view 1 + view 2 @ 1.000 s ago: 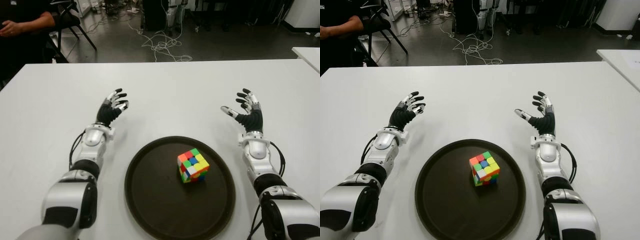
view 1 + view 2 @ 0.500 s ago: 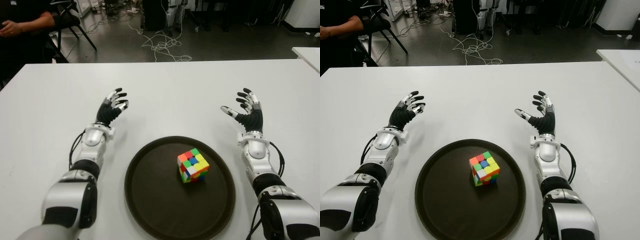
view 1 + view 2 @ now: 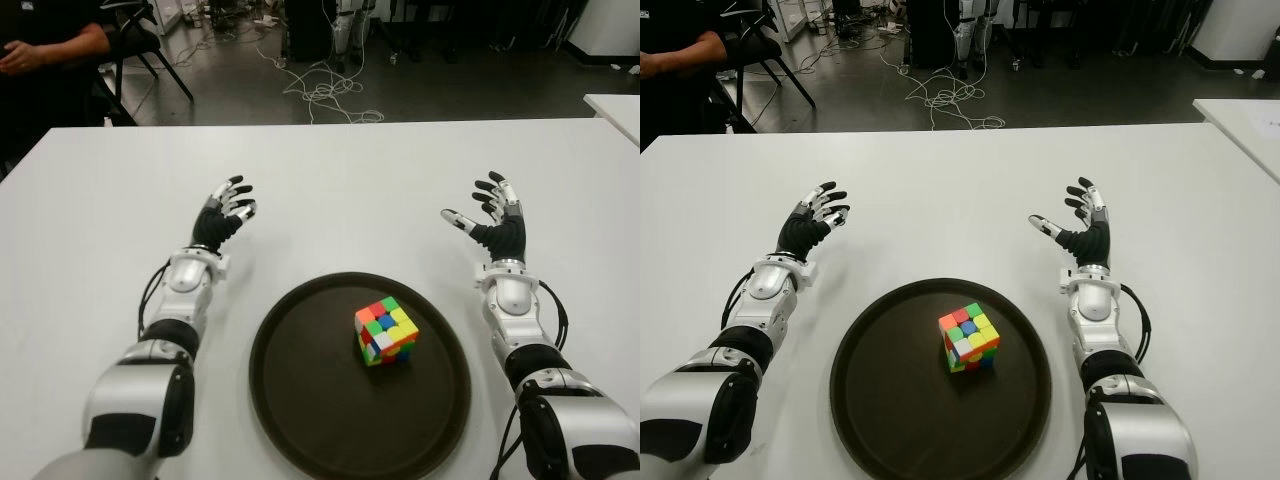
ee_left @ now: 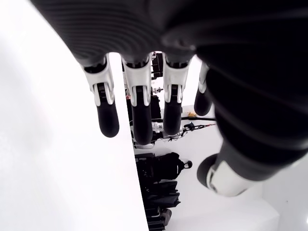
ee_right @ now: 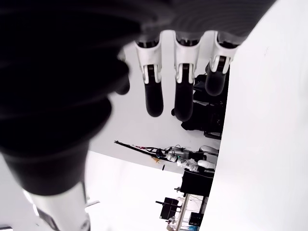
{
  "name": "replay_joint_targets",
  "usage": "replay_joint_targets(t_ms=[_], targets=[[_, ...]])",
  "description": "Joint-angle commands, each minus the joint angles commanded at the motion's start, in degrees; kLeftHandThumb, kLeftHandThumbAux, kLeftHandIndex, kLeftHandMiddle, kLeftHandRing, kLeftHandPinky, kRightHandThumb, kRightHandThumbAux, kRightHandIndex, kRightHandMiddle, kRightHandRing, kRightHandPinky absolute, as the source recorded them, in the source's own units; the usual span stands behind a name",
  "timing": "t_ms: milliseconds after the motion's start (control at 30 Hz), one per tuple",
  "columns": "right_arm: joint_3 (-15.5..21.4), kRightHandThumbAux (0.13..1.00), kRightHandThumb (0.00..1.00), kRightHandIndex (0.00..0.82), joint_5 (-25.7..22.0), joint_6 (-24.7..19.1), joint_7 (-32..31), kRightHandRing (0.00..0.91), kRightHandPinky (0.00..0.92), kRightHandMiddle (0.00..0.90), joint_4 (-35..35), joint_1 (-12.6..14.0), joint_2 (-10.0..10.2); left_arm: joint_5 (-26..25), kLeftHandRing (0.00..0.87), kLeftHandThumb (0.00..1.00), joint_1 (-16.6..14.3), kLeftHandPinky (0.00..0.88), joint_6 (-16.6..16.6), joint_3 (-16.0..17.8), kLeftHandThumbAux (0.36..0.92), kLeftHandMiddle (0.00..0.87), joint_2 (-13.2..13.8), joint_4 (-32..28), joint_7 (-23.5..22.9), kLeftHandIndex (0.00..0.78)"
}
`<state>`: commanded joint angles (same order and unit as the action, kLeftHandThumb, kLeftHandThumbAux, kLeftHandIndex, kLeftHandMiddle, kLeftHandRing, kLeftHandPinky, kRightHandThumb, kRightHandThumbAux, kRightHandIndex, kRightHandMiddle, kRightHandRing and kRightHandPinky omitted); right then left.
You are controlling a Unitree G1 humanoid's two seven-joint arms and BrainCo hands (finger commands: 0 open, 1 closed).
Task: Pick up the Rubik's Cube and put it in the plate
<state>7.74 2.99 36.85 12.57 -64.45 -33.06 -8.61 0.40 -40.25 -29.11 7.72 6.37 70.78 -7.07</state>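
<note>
The Rubik's Cube sits inside the round dark brown plate, a little right of its middle, on the white table. My left hand shows beyond the plate's left side, fingers spread and holding nothing. Beyond the plate's right side is my right hand, also spread and holding nothing. Both wrist views show extended fingers with nothing between them.
A person's arm and a black chair show past the table's far left corner. Cables lie on the floor behind the table. Another white table's corner is at the far right.
</note>
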Motion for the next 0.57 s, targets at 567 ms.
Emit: replay_joint_targets(t_ms=[567], targets=[[-0.24, 0.800, 0.000, 0.162, 0.70, -0.82, 0.91, 0.225, 0.185, 0.239, -0.26, -0.09, -0.29, -0.29, 0.205, 0.226, -0.12, 0.236, 0.30, 0.12, 0.749, 0.187, -0.03, 0.15, -1.04, 0.118]])
